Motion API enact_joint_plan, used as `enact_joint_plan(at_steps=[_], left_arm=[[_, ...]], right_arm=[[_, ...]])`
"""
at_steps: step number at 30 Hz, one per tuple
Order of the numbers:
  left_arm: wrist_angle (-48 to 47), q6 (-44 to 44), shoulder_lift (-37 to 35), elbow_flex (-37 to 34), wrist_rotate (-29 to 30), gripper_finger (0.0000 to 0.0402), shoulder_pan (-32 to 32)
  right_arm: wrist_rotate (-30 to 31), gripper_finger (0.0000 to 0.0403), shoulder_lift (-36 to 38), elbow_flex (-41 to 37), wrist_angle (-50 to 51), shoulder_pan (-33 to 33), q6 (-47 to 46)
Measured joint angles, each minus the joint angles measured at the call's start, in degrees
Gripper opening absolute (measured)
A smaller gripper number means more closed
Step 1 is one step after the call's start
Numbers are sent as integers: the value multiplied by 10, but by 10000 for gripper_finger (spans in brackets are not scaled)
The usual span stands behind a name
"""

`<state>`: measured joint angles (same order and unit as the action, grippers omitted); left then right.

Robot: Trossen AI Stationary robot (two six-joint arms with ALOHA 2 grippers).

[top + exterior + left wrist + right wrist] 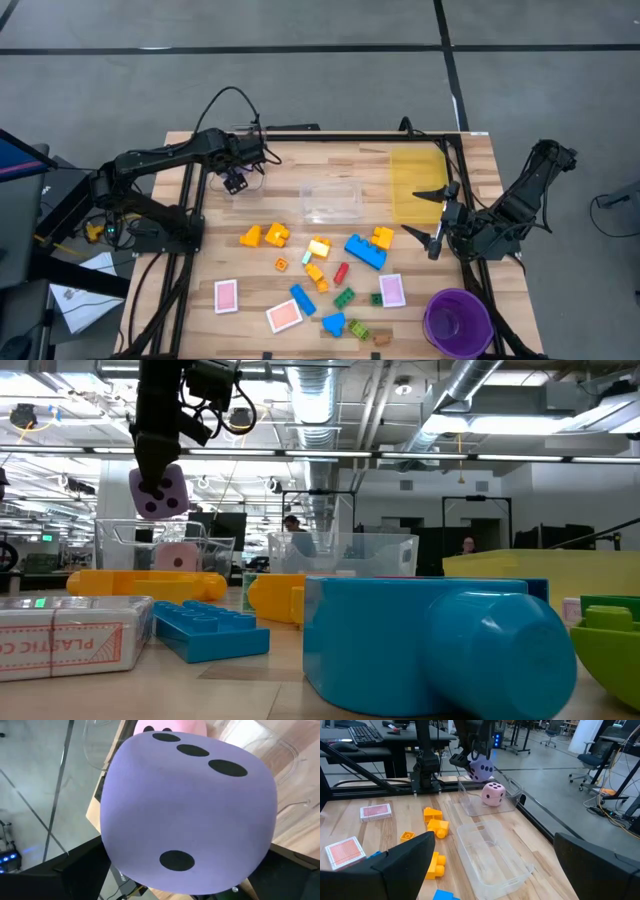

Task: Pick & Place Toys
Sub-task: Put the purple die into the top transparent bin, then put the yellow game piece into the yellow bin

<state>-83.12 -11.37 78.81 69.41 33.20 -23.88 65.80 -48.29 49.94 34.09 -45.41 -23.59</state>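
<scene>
My left gripper [158, 460] is opening around a purple dotted die [159, 492], which also shows in the left wrist view [190, 810] and the right wrist view [481, 769]. It is above a small clear bin [470, 802] at the table's far left. A pink dotted die [493, 793] rests on that bin's floor. Several loose bricks, such as a yellow one [264, 236] and a blue one [365, 250], lie on the table with pink-backed cards [227, 296]. My right gripper [436, 216] is open and empty beside the yellow bin [415, 185]. My left gripper has the purple die's upper part [156, 478] between its two fingers. The fingers come from above, pointing down. The die is below them, lifted clear above the small clear bin and the pink die.
A second clear bin [332, 200] stands at the table's far middle. A round purple cup [457, 322] stands at the near right corner. Two more cards [284, 316] [391, 290] lie among the bricks near the front edge.
</scene>
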Motion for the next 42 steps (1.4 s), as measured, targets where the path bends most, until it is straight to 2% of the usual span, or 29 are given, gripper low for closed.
enact_joint_plan(at_steps=[11, 15, 19, 22, 25, 28, 34, 42], left_arm=[[6, -12, 0, 0, 3, 400, 0], [25, -11, -5, 0, -43, 400, -6], [14, -40, -9, 0, -33, 400, -21], [27, -44, -34, 0, -80, 400, -51], [28, -51, -43, 0, -82, 400, -66], [64, -55, -67, 0, -119, 400, -81], [66, -73, -76, 0, -116, 400, -106], [105, -75, -76, 0, -126, 400, -106]], right_arm=[[0, 400, 0, 0, 0, 0, -4], [0, 400, 0, 0, 0, 0, -4], [0, 400, 0, 0, 0, 0, -4], [0, 400, 0, 0, 1, 0, -4], [-4, 400, 0, 0, 3, 0, -4], [-4, 400, 0, 0, 3, 0, -4], [-4, 400, 0, 0, 3, 0, -4], [-4, 400, 0, 0, 3, 0, -4]])
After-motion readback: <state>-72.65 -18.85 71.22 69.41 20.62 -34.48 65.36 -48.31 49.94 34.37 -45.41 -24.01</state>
